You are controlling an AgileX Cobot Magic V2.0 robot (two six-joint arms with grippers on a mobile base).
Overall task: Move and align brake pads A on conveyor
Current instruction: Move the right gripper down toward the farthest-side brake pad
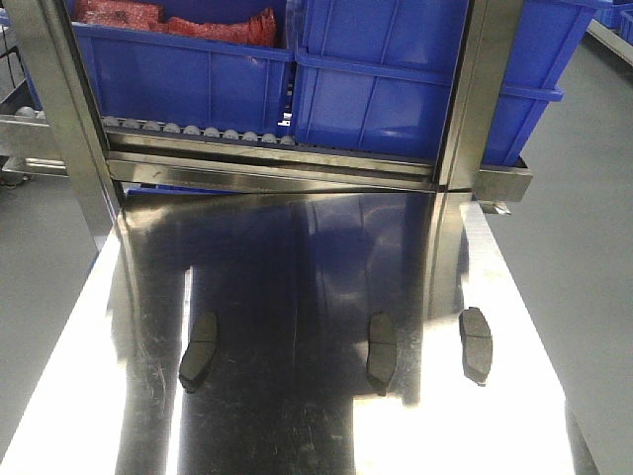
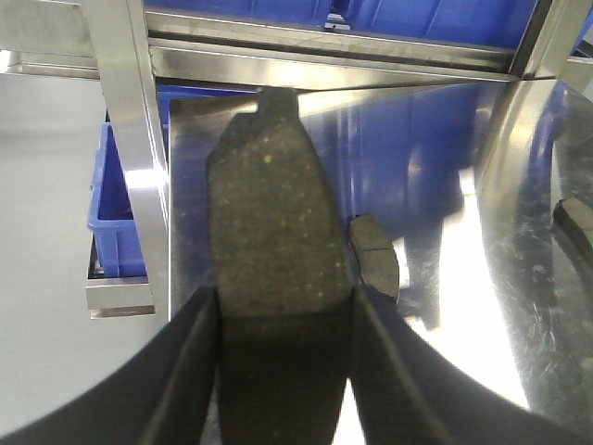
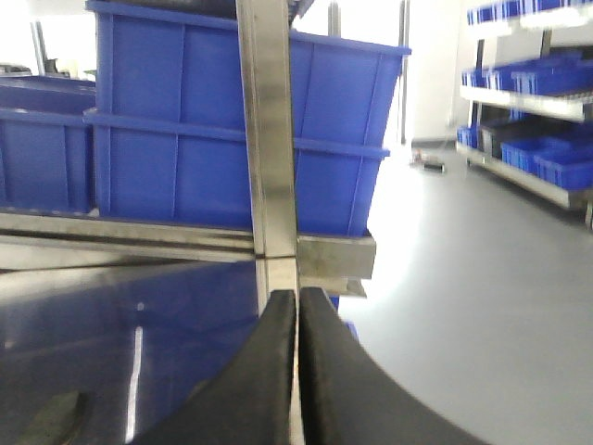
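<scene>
Fingers (image 2: 181, 380) of your left gripper (image 2: 283, 297) are clamping one of the brake pads A (image 2: 269, 213), pointing it at the roller rack (image 1: 198, 132) of blue crates (image 1: 178, 79). Three other pads (image 1: 382, 351) are lying on the steel tabletop (image 1: 297, 257) before that rack, whose post (image 3: 269, 139) is standing ahead of your right gripper (image 3: 296, 301), its tips pressing together on nothing.

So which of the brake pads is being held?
The brake pad clamped in the left pincer; the other three lie loose on the steel tabletop.
</scene>
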